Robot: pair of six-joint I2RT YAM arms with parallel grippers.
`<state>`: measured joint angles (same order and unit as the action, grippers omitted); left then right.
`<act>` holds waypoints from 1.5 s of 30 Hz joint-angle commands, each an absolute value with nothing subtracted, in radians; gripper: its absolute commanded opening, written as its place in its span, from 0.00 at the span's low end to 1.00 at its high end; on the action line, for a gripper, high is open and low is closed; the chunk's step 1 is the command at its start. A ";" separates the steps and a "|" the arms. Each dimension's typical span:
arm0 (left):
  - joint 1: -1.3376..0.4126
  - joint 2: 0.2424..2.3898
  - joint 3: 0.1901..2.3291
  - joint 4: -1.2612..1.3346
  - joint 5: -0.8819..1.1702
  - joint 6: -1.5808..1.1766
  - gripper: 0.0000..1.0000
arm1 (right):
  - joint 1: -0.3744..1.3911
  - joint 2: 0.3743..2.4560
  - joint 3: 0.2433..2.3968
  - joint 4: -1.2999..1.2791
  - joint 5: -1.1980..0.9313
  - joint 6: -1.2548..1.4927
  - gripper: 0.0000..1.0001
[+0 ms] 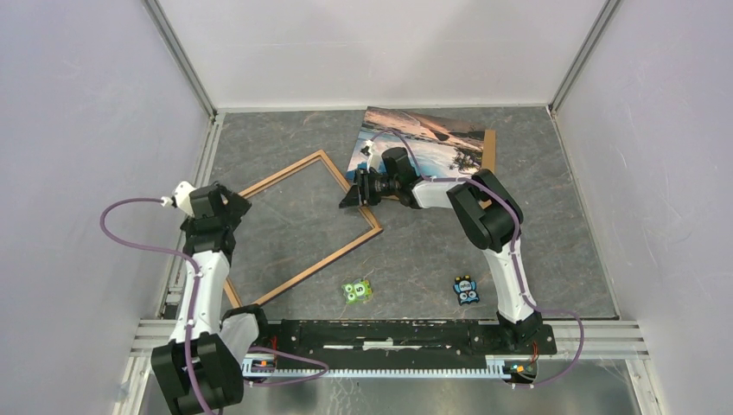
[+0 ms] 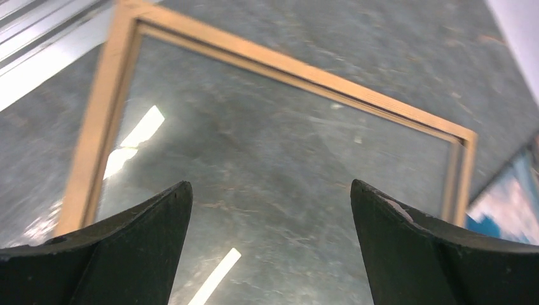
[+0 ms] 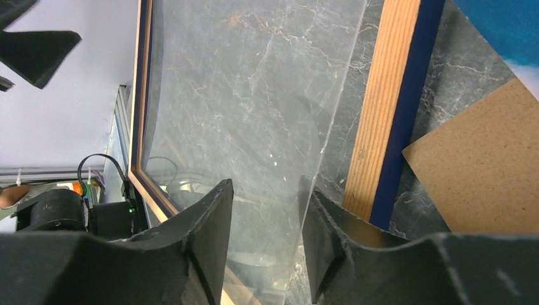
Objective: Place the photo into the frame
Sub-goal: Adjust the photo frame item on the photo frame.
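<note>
Prep: right gripper (image 3: 267, 194) half-open astride clear pane (image 3: 254, 95) at right corner of thin light-wood frame (image 1: 281, 174), left gripper (image 2: 270, 190) wide-open, empty; next probably clamp, lift.

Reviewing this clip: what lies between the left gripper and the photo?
The frame, wood side up. The left wrist view shows it filling the stretch from the open left gripper to the photo just past its far rail.

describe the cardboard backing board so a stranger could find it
Look to the far end of the grey table, where the beach photo lies. The cardboard backing board is the strip showing past the photo's right edge. It is plain brown and solid, unlike the printed photo or the open, thin-railed wooden frame.
</note>
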<state>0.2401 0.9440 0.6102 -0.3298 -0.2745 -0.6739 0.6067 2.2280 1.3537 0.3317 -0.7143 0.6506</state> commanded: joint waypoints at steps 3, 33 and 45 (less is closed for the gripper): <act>0.121 0.904 0.655 -0.160 -0.077 -0.523 1.00 | 0.624 2.266 1.387 0.322 -0.706 0.641 0.35; -0.581 1.036 1.258 0.121 0.265 -0.628 1.00 | 0.650 1.879 1.341 0.622 -0.788 1.108 0.00; -0.611 1.045 1.285 0.191 0.334 -0.711 1.00 | 0.726 1.902 1.388 0.804 -0.785 1.292 0.00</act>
